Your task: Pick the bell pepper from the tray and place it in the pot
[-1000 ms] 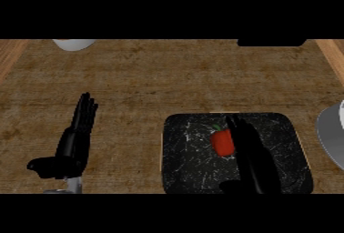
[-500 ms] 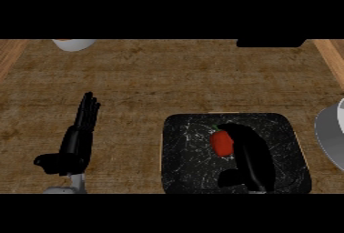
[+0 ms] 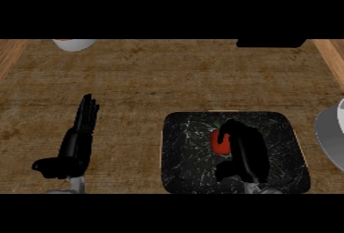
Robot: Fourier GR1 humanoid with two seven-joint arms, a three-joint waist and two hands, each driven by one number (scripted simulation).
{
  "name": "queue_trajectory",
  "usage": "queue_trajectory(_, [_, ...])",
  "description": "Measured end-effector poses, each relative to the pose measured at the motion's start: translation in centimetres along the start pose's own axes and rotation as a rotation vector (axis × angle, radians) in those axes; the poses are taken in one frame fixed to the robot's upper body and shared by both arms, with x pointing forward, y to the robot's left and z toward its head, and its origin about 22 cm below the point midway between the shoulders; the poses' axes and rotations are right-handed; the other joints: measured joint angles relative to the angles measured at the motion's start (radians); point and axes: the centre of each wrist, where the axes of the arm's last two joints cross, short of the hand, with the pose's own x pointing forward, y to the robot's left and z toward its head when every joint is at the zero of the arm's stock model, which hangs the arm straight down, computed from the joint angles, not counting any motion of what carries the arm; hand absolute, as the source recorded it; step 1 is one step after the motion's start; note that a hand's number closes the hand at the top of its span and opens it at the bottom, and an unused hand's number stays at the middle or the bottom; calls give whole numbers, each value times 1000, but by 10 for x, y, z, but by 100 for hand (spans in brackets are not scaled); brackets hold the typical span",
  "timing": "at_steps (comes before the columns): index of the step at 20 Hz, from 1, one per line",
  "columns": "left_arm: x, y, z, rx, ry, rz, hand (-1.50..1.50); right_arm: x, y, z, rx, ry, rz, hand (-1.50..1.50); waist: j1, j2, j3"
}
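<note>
One robot hand [image 3: 247, 150] (R) half-curled round bell pepper [image 3: 219, 142]

I can read nothing in my view. There is no text, label, brand, number or sign on the tray [image 3: 190, 152], on the bell pepper [image 3: 219, 143] lying in it, or anywhere on the counter [image 3: 168, 77].

On tray [image 3: 188, 175]: pepper [image 3: 218, 143]; pot [image 3: 331, 136] seemingly right
</note>
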Motion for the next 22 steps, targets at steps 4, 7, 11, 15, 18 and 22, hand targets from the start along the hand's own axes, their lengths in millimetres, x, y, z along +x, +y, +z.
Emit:
queue_trajectory(4, [-2,-2,0,-6,-1,-2,0,-5,-1,-15,124,168,-1,150,6,-1,-3])
queue_trajectory(7, [0,-5,0,-10,-2,-1,0,-1,-2,-33,193,266,28,150,11,-1,-2])
queue_trajectory(11, [3,-6,-1,-6,-5,-6,0,14,-8,-43,178,311,70,150,6,3,3])
queue_trajectory(15, [4,-1,-3,-2,1,-11,0,31,-24,-48,46,310,96,150,3,7,7])
queue_trajectory(18, [8,-2,-3,2,1,-9,0,49,-40,-44,-76,296,107,150,2,7,8])
queue_trajectory(22, [8,3,-4,1,5,-7,0,75,-66,-33,-212,304,152,150,-1,7,8])
